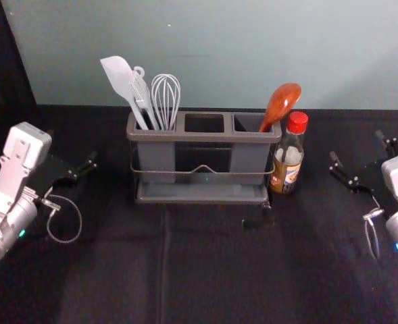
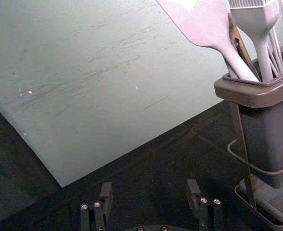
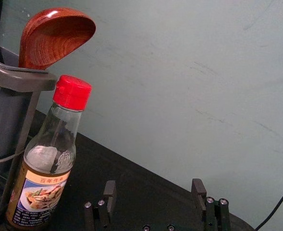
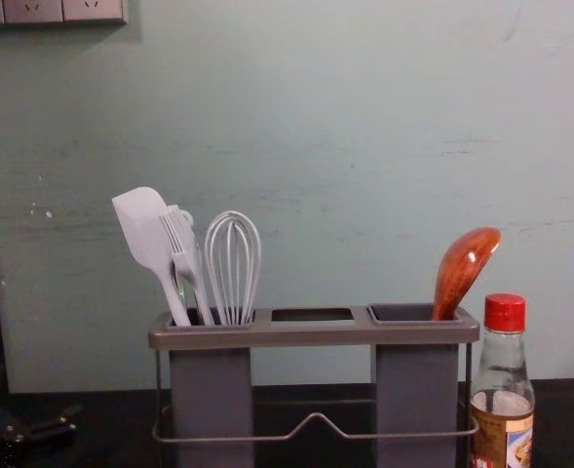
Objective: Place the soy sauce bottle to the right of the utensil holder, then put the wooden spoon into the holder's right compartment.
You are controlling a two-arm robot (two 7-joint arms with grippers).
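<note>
Head view gives me the right pincer (image 1: 356,146) out to the right of the utensil holder (image 1: 199,137), its two fingers spread wide with nothing held between them. From there the soy sauce bottle (image 1: 290,158) lies back toward the holder, between the pincer and the holder's right end. It stands upright on the bench (image 1: 212,270), long axis straight up, red cap on top, just beside the holder; whether the two touch I can't tell.

A little past the bottle, and higher, comes the wooden spoon (image 4: 465,268). Its handle goes down into the holder's right compartment (image 4: 416,390), and its long axis tilts outward, so the bowl leans over toward the bottle's side. The right arm is clearly the nearer one to both.

Both placements look done to me, so I'd guess the coming move is simply for the right arm to draw off, away from the holder. Swinging inward instead could knock the bottle, and a tall glass thing like that would likely tip easily.

Farther along, the holder's left compartment (image 4: 211,390) has a pale spatula (image 4: 142,229), a brush-like tool (image 4: 183,255) and a whisk (image 4: 233,263) poking out of it. Off to the left of the holder waits the left pincer (image 2: 150,185), idle, fingers well apart and gripping nothing.
</note>
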